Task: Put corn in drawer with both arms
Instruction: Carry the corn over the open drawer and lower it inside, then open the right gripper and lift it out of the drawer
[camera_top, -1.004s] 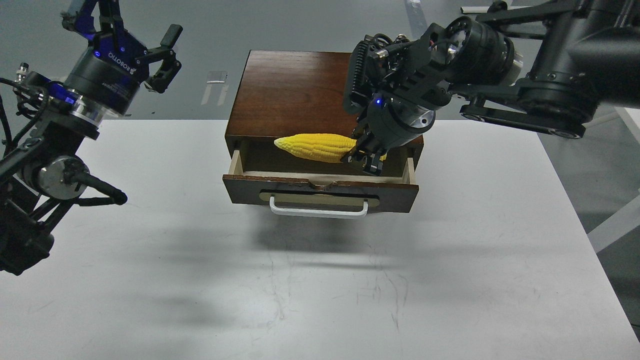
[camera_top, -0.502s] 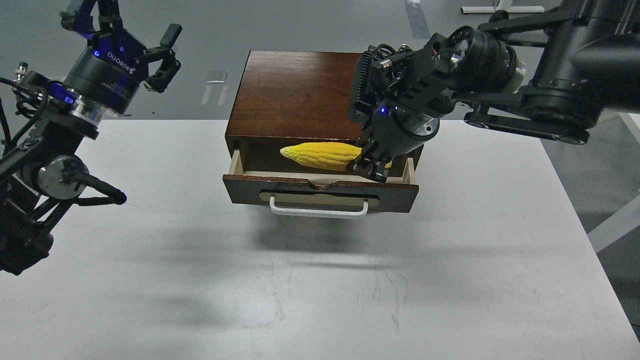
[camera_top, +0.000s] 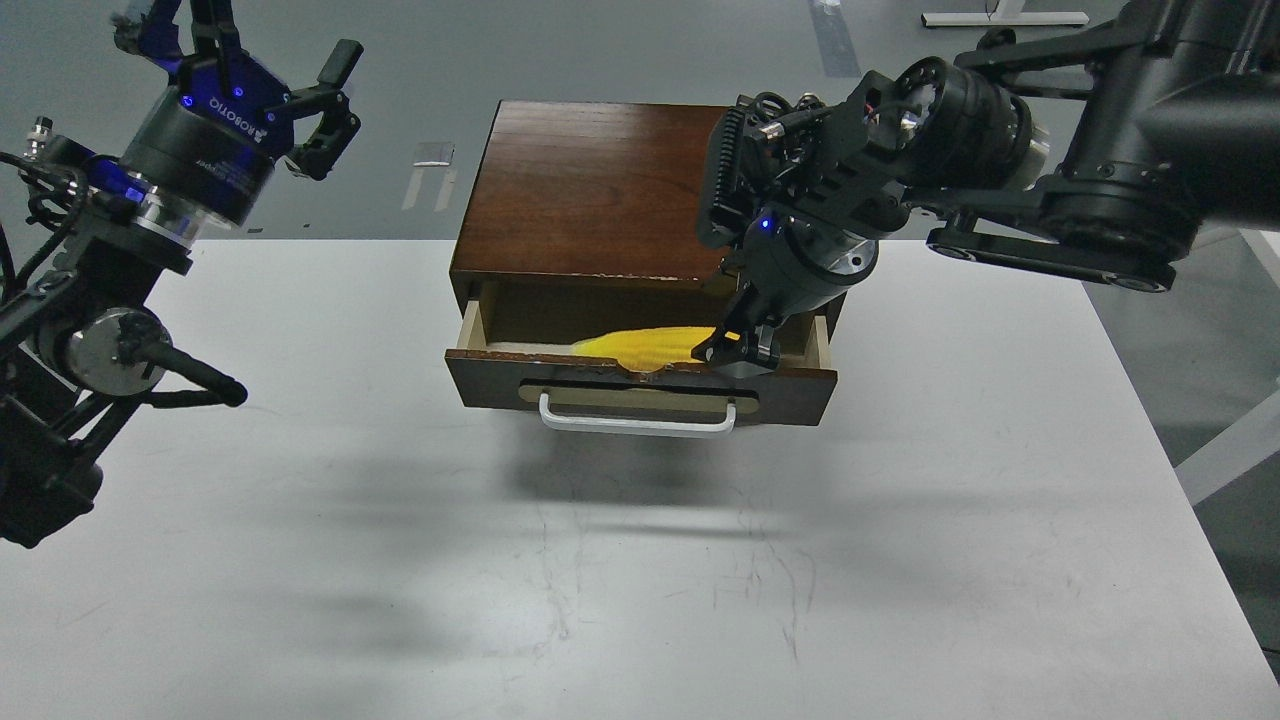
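Corn (camera_top: 645, 345) sits low inside the open drawer (camera_top: 640, 385), only a blurry yellow sliver showing just above the top edge of the dark front panel, a bit right of the frame's centre. Its pointed end aims toward the left of the picture and its thick end runs under the right gripper (camera_top: 738, 348), which hangs down into the drawer opening at the right side. Honestly I can't tell whether those jaws are clenched on the cob or released, since the fingers are dark and bunched together right where the yellow ends. The drawer is pulled partway out of the reddish-brown box (camera_top: 590, 190), pale wood sides visible on both ends, brass plate and white bar handle (camera_top: 637, 418) facing the bottom of the frame. The box stands at the far edge of the white worktop (camera_top: 640, 580), which is scuffed with faint scratches near the lower middle. Over in the upper left of the frame the left gripper (camera_top: 310, 105) is raised well apart from the box, jaws spread wide with nothing between them, the ROBOTIQ lettering readable upside down on its body and a blue light glowing beside it. The right arm comes in from the upper right corner, bulky and black, crossing above the box's right rear corner.
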